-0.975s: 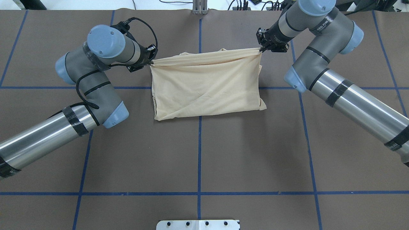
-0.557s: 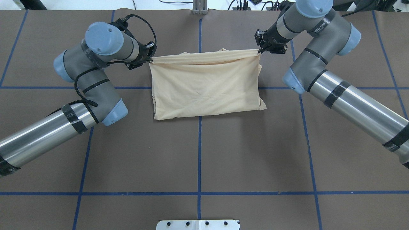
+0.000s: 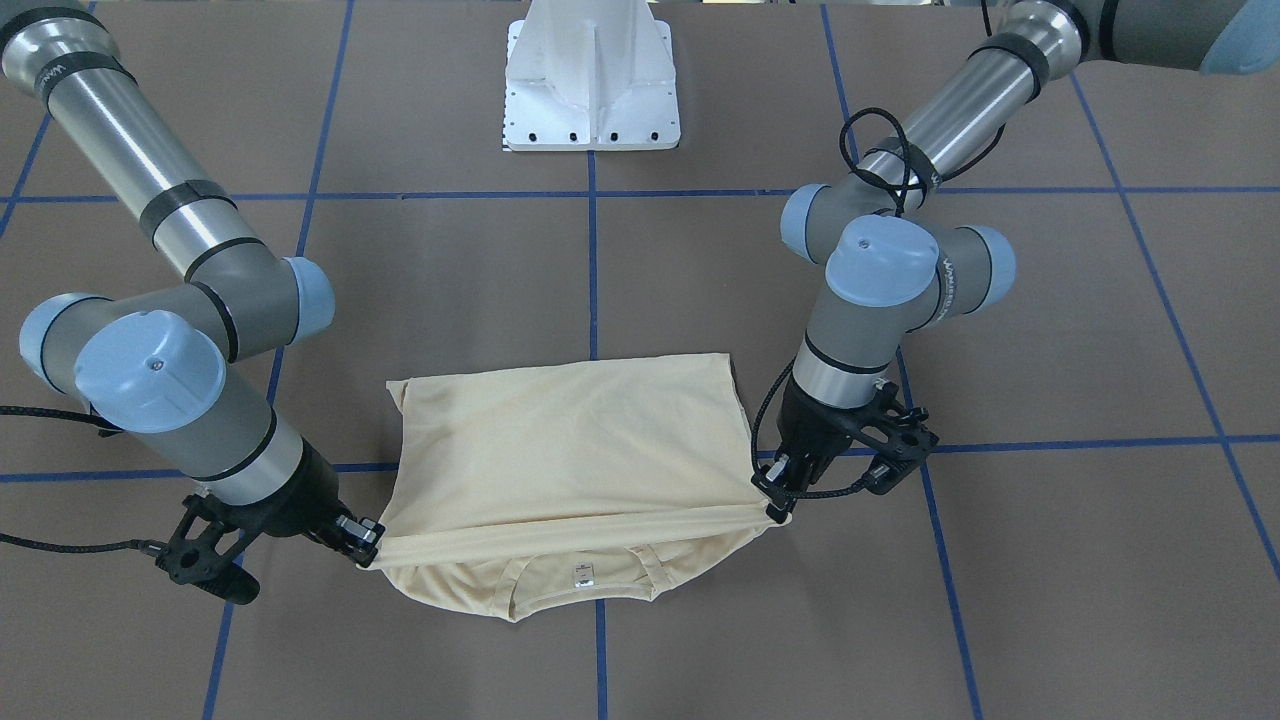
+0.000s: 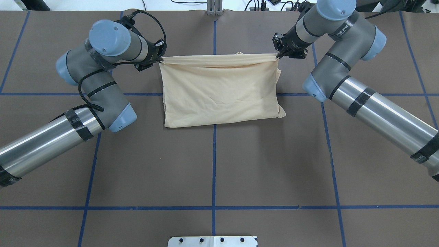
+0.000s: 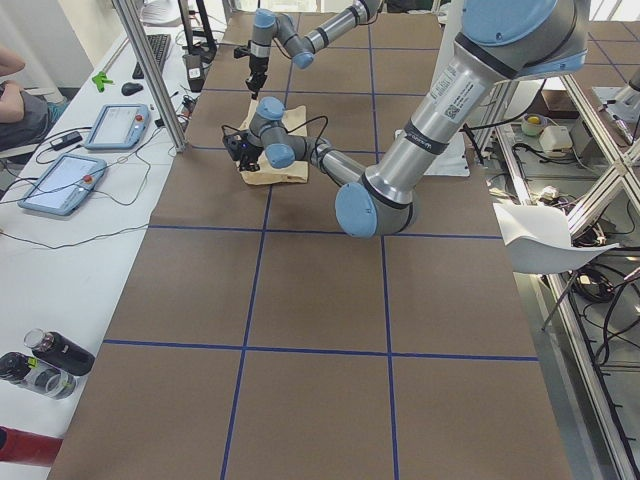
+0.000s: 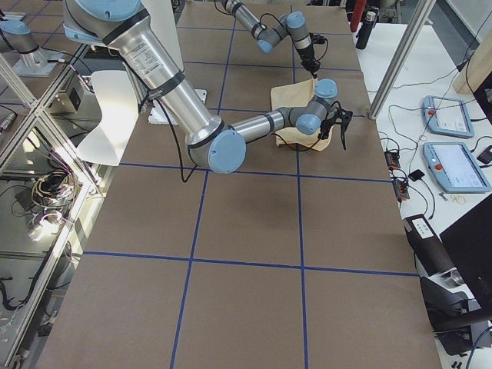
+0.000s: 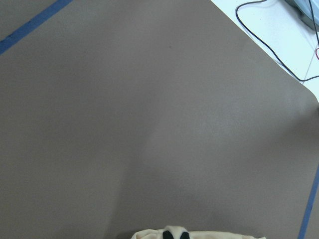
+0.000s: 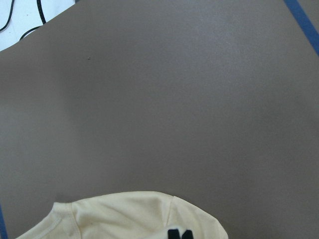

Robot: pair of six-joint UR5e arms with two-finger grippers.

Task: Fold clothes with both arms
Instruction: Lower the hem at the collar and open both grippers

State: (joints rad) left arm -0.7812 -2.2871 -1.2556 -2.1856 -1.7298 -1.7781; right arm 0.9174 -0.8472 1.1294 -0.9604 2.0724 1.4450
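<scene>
The cream-yellow shirt (image 4: 219, 92) lies folded on the brown table, plain side up. Its far edge is lifted and stretched taut between both grippers. My left gripper (image 4: 160, 60) is shut on the shirt's left far corner; it also shows in the front view (image 3: 775, 505). My right gripper (image 4: 277, 55) is shut on the right far corner, also in the front view (image 3: 365, 545). In the front view the collar with its white neck label (image 3: 585, 573) lies under the held edge of the shirt (image 3: 570, 440). The wrist views show cloth (image 7: 194, 234) (image 8: 134, 214) at the fingertips.
The white pedestal base (image 3: 590, 90) stands at the robot's side of the table. Blue tape lines (image 4: 214, 164) grid the brown cover. The table's far edge with a metal post (image 4: 214, 7) and cables lies just beyond the grippers. Tablets (image 5: 115, 125) and bottles (image 5: 50, 360) sit on a side bench.
The left gripper has carried its end of the held shirt edge slightly farther from the robot. The top layer has flattened and its diagonal creases have smoothed out.
</scene>
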